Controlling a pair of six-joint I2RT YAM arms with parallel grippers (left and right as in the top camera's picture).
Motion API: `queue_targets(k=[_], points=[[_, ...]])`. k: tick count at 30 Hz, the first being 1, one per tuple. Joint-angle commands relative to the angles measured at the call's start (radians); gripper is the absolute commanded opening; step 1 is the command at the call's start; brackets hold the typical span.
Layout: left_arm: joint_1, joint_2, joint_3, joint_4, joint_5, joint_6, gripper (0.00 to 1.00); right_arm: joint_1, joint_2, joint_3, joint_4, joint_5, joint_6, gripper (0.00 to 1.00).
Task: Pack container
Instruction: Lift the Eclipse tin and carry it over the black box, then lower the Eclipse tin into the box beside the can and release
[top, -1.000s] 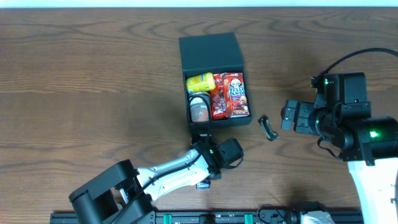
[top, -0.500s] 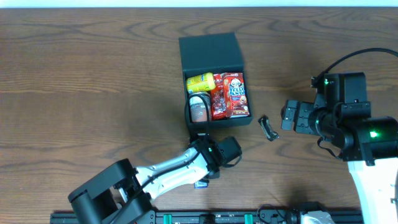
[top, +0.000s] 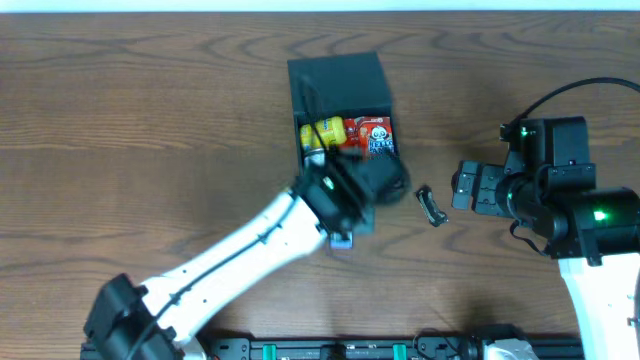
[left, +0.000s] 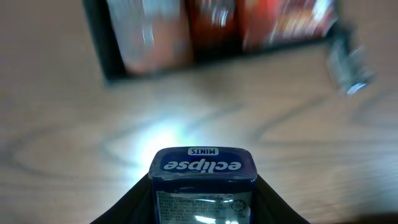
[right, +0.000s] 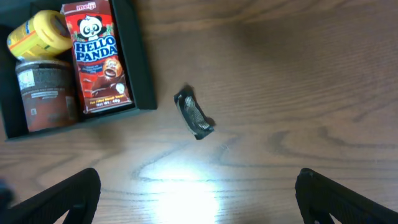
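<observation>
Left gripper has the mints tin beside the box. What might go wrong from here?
1. The box already looks nearly full with the yellow pack, can and Hello Panda pack. The mints tin held in the left gripper may sit proud and block the lid.
2. The left wrist view is blurred, suggesting speed, so the tin could strike the box.

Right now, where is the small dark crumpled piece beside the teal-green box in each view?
Overhead: the small dark crumpled piece lies right of centre.
Left wrist: the piece is upper right, blurred.
Right wrist: the piece is near centre.
Shared landmark: the dark teal-green square container to its left.
</observation>
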Motion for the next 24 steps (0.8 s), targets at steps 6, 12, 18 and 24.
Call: queue_targets(k=[6,12,18,24], points=[[0.226,0.114,0.182,-0.009,0.156,0.247,0.06,-0.005,0.000,-0.003,0.000,0.013,0.013,0.99],[0.229,0.243,0.243,0.056,0.156,0.282,0.06,-0.005,0.000,-0.003,0.007,0.018,0.013,0.99],[0.229,0.335,0.246,0.102,0.143,0.277,0.06,-0.005,0.000,-0.003,0.007,0.024,0.013,0.99],[0.229,0.373,0.246,0.163,0.118,0.248,0.06,-0.005,0.000,-0.003,0.008,0.024,0.013,0.99]])
